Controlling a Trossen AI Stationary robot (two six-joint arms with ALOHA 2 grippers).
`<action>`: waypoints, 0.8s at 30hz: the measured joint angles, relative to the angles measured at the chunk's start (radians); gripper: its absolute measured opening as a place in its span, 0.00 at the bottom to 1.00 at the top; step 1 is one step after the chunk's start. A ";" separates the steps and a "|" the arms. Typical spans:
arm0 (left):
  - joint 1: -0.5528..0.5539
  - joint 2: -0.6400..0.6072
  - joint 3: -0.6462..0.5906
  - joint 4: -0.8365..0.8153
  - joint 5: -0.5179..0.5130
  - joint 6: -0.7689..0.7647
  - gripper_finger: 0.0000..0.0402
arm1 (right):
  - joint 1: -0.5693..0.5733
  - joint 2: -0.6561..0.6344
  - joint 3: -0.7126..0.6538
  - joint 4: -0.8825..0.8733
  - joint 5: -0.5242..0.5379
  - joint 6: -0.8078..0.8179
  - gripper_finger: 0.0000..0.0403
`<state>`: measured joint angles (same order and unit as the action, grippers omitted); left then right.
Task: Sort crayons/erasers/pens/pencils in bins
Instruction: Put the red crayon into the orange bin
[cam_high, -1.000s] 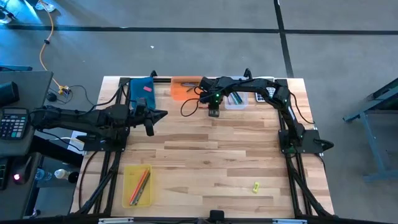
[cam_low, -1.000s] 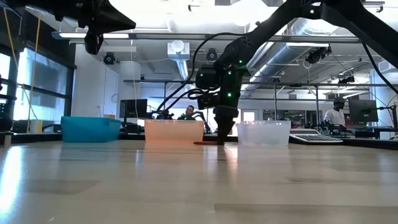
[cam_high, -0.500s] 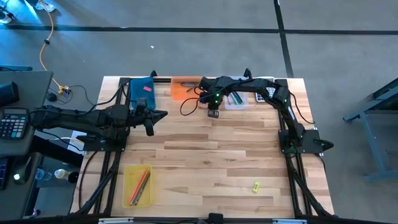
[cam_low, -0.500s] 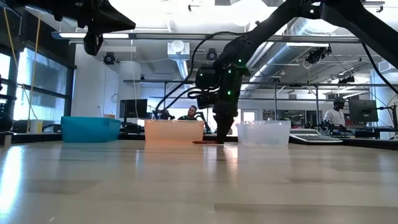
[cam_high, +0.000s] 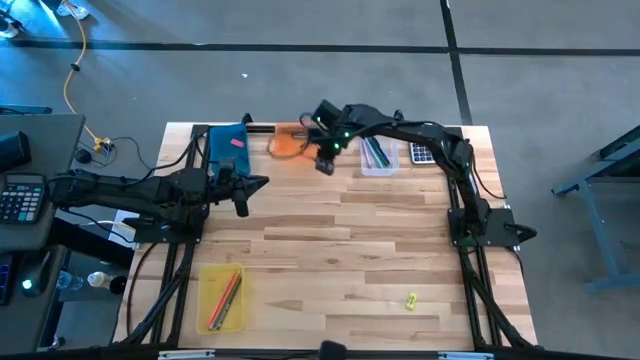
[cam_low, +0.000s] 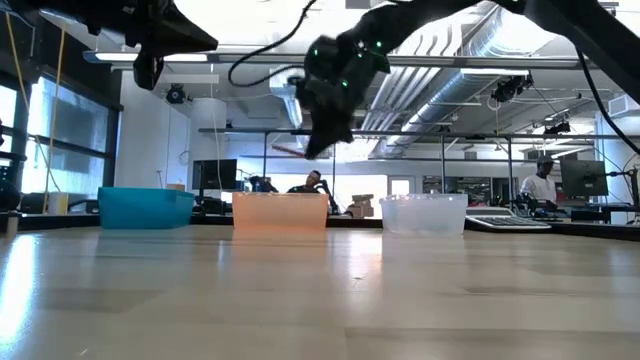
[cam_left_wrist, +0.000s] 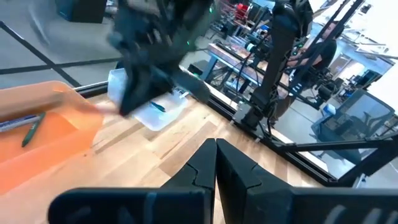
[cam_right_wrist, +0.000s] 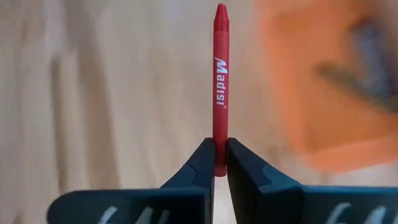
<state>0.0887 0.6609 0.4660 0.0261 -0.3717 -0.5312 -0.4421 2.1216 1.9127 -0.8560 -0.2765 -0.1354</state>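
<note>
The bins lay on the wooden surface (cam_high: 380, 250): a blue bin (cam_high: 228, 147), an orange bin (cam_high: 290, 144) and a clear bin (cam_high: 378, 157) in a row along the far edge, and a yellow bin (cam_high: 221, 296) near the front left corner. The right arm (cam_high: 420, 132) reached along the far edge, and its right gripper (cam_high: 324, 162) hung in the air just beside the orange bin's near right corner; the low view showed it raised well above the bins. Its jaws were clenched on a red crayon (cam_right_wrist: 220, 81), gripped at one end with the pointed tip sticking forward, the orange bin blurred beside it. The left arm (cam_high: 120, 192) waited over the left edge, with the left gripper (cam_left_wrist: 214, 167) near the blue bin, its jaws pressed together on nothing. Pens lay in the clear bin (cam_high: 377, 155), pencils in the yellow bin (cam_high: 226, 292), a pink eraser in the blue bin (cam_high: 236, 142), and dark sticks in the orange bin (cam_left_wrist: 31, 132). A grey calculator (cam_high: 421, 155) sat beside the clear bin. A small yellow item (cam_high: 411, 299) lay alone near the front right edge.
</note>
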 joint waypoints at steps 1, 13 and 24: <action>0.000 0.000 0.000 0.000 0.000 0.000 0.00 | -0.001 0.000 0.015 0.027 0.028 0.031 0.03; 0.000 0.000 0.000 0.001 -0.002 -0.021 0.00 | -0.052 0.105 0.036 0.177 0.153 0.159 0.03; 0.000 0.000 0.000 0.001 0.000 -0.032 0.00 | -0.090 0.198 0.036 0.198 0.167 0.208 0.03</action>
<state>0.0891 0.6609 0.4660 0.0269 -0.3717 -0.5627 -0.5316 2.3191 1.9484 -0.6585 -0.1096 0.0723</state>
